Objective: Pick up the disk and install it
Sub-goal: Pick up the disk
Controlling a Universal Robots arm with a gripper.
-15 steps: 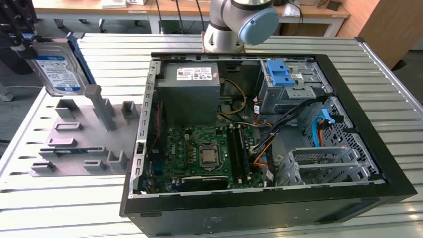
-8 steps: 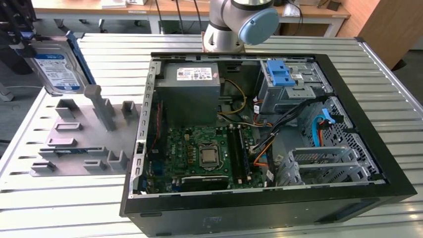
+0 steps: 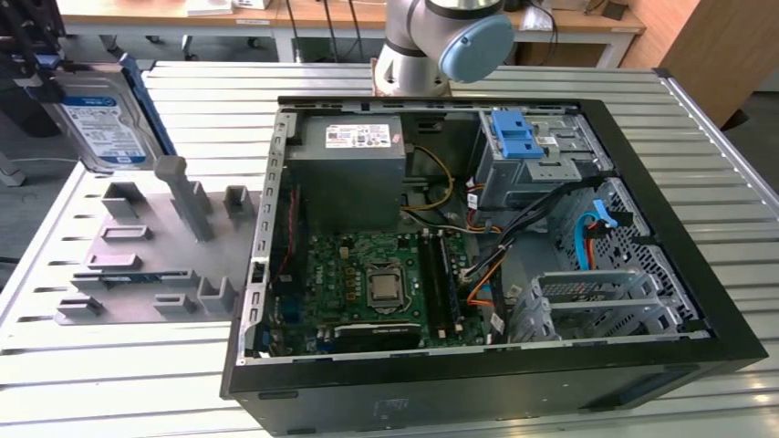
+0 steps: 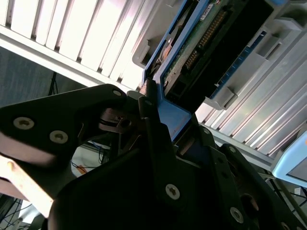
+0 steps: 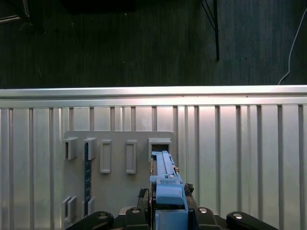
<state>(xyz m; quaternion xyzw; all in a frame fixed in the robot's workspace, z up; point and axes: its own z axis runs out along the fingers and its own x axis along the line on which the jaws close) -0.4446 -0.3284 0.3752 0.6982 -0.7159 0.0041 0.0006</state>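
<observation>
Held the disk (image 3: 108,123) clenched between the fingers (image 4: 152,134) by its carrier bracket (image 5: 169,194), over the grey fixture (image 3: 134,265), ten o'clock of the computer case (image 3: 487,388); judged rigid, weighty, shock-sensitive.

The flat silver disk (image 3: 104,119) in its blue plastic carrier, clamped in the black end effector (image 5: 165,194), hangs over the grey fixture plate (image 3: 134,274), whose upright grey posts (image 3: 189,201) rise just beside its lower edge; it seems clear of them. In the open black computer case (image 3: 487,388) alongside, the boxy grey power supply (image 3: 353,169), the grey metal cage (image 3: 535,164) and looping cables (image 3: 535,224) crowd the far half, while the green motherboard (image 3: 365,283) lies low with open air above it.
</observation>
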